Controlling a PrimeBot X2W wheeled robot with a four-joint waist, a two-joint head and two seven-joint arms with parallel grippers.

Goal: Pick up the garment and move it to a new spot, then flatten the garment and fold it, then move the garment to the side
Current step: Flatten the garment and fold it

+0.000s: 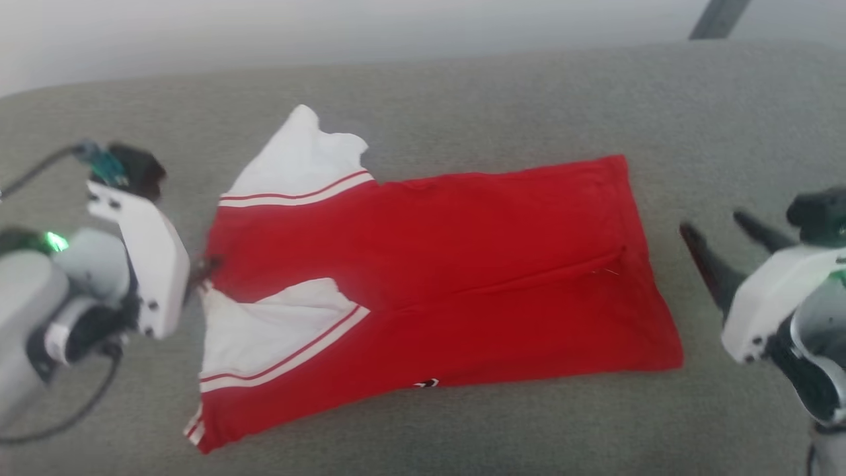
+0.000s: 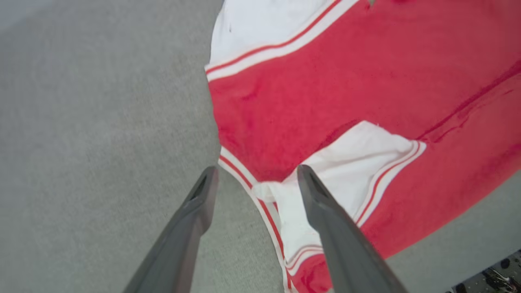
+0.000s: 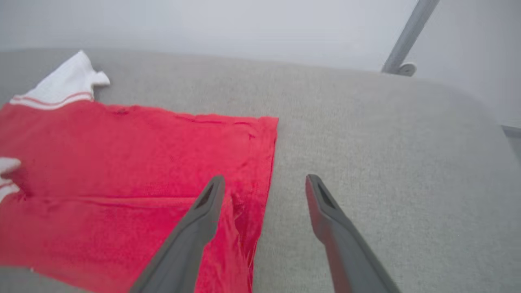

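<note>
The garment (image 1: 429,264) is a red T-shirt with white, red-striped sleeves. It lies folded lengthwise on the grey padded surface (image 1: 462,99), sleeves to the left and hem to the right. My left gripper (image 1: 201,271) sits at the collar end, mostly hidden behind its white wrist housing. In the left wrist view it (image 2: 257,173) is open, and the striped edge and white sleeve of the garment (image 2: 325,93) lie flat below its fingers. My right gripper (image 1: 717,228) hovers just off the hem, open. In the right wrist view it (image 3: 264,181) straddles the hem edge of the garment (image 3: 142,162), holding nothing.
The grey surface (image 3: 386,162) stretches wide to the right of the hem and in front of the shirt. A grey metal pole (image 1: 717,18) rises beyond its far right edge. A black cable (image 1: 39,168) loops off my left arm. Patterned floor (image 2: 492,276) shows past the near edge.
</note>
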